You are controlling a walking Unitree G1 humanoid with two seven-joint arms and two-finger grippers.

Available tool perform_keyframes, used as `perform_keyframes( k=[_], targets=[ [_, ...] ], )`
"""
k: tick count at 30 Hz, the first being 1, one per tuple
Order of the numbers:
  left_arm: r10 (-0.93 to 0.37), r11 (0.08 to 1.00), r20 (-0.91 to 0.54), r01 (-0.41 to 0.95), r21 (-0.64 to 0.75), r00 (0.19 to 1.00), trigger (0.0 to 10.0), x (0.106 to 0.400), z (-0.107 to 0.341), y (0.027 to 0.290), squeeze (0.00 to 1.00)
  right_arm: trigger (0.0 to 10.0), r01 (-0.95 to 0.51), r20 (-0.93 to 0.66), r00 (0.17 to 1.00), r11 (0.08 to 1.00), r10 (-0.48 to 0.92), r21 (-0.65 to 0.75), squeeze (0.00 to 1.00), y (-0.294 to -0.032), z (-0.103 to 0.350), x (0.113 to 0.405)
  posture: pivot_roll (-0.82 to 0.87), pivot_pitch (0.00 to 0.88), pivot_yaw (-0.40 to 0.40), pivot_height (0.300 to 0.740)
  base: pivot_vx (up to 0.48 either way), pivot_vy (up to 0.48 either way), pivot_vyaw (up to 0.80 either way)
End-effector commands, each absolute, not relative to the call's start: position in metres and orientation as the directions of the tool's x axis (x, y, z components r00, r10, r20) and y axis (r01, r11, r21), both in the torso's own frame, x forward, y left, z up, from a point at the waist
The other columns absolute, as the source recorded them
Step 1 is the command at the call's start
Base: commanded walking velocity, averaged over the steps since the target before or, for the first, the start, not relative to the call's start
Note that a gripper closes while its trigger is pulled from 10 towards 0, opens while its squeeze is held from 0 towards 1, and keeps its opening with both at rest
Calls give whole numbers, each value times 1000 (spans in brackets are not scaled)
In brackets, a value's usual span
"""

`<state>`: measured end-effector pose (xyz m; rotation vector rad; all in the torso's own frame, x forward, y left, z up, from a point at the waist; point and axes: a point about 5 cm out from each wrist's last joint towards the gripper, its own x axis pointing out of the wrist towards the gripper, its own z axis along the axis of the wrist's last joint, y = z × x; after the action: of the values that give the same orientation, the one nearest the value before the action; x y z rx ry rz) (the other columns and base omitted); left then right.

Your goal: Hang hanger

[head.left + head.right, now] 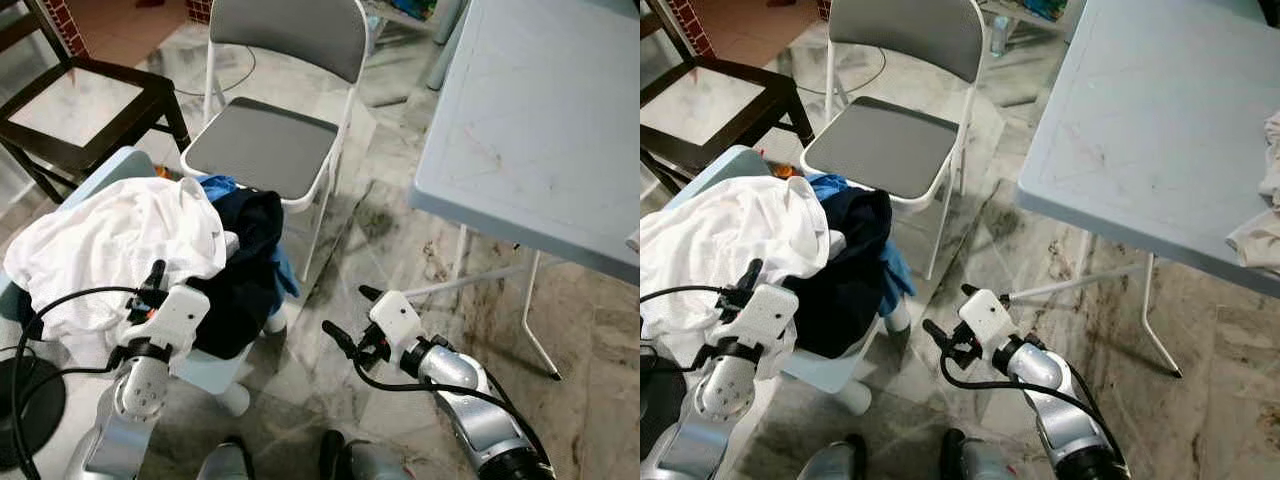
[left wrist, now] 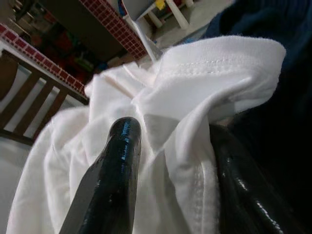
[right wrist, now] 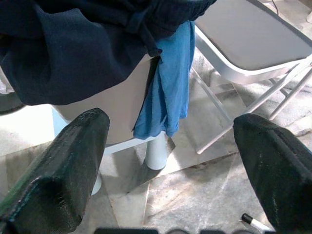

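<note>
**Searching the laundry — no hanger found**

Left gripper (image 1: 158, 275) pressed into white garment (image 1: 110, 240) on light-blue plastic stand; fingers apart, fabric between, grasp uncertain. Dark clothing (image 1: 245, 260) beside. Right gripper (image 1: 350, 315) wide, empty, above floor. Hanger unseen; next: locate it.

The robot's left arm is reaching up and forward, its left hand (image 1: 152, 282) closing its two black fingers (image 2: 114, 180) on a fold of white cloth. The right arm is bending inward across the body at a low height, the right hand (image 1: 356, 318) holding its fingers (image 3: 63, 170) wide apart and gripping nothing.
</note>
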<state>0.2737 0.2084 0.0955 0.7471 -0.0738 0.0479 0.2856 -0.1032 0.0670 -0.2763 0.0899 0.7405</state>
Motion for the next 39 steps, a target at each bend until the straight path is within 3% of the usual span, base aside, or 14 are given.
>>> perform_keyframes(
  k=[1,28,37,39],
  targets=[
    [7,727,64,-49,685,998,0,271,90,207,0,10000,-677,-204,736,706,645,-207,0,-106,58,280,203,267,-80,740,0,0,0],
    [28,790,114,-92,606,993,0,276,93,203,0,10000,-658,-195,753,718,628,-228,0,-109,61,286,198,247,-84,740,0,0,0],
    [-121,859,208,-2,512,971,0,293,124,177,0,10000,-647,-193,762,725,618,-237,0,-110,61,288,191,238,-82,740,0,0,0],
    [-228,867,277,66,493,933,0,299,145,161,0,10000,-645,-192,764,726,616,-238,0,-110,61,288,192,233,-81,740,0,0,0]
  ],
)
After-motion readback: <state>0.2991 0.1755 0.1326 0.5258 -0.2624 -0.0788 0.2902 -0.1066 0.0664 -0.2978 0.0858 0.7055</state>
